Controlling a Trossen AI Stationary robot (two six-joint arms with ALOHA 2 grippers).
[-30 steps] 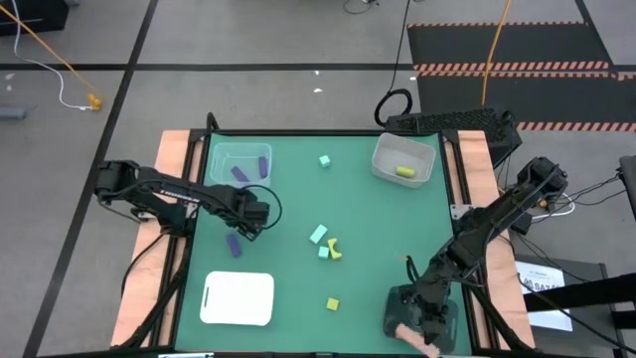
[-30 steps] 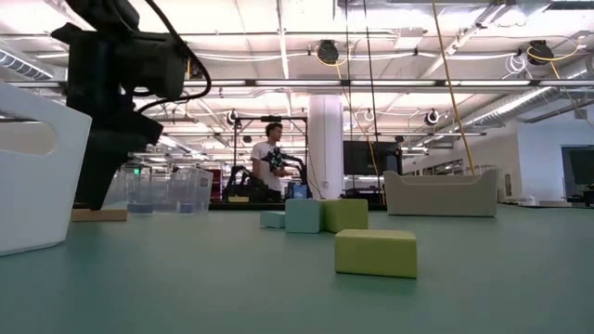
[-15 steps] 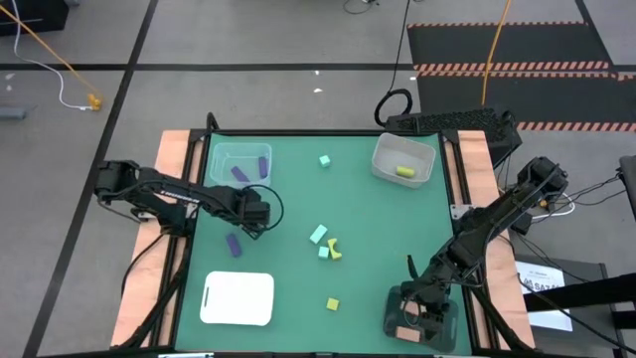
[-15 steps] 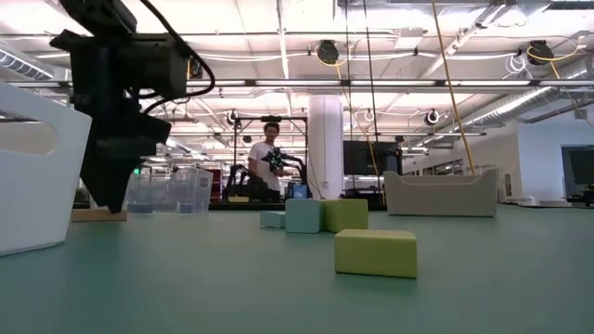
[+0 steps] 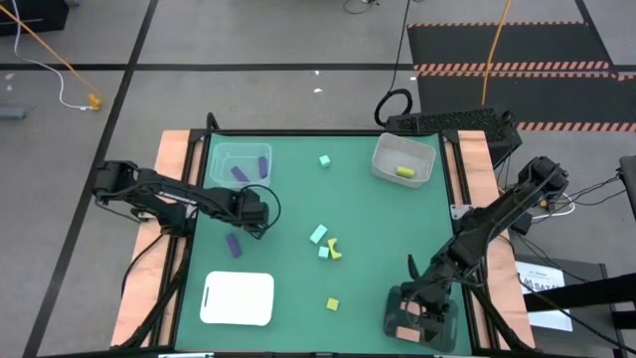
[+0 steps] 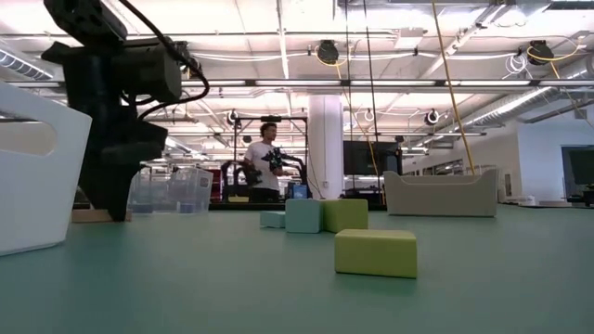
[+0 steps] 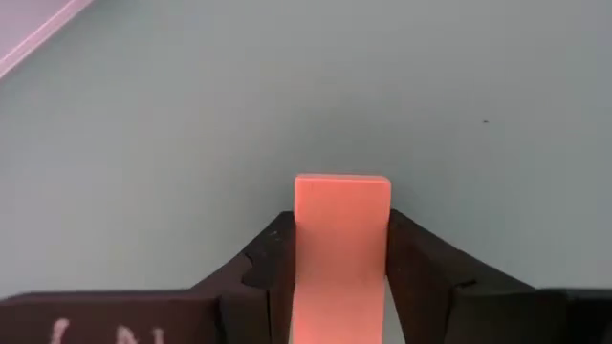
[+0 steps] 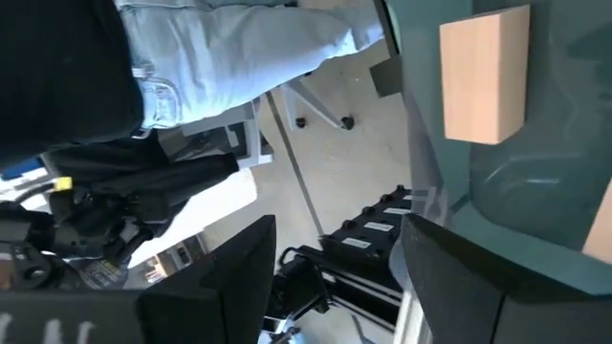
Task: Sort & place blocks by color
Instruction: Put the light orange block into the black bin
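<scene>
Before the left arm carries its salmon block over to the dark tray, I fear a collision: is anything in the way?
Yes. Mint and yellow blocks lie between the salmon block and the dark tray, and the right pincer hangs open over that tray.

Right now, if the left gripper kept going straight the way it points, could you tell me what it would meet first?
Most likely the green table top: the left gripper, fingers shut on a salmon pink block, points down at bare surface.

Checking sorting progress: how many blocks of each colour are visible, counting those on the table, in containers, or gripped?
Purple blocks: 3
Mint blocks: 3
Yellow blocks: 3
Salmon blocks: 3
Total: 12
</scene>
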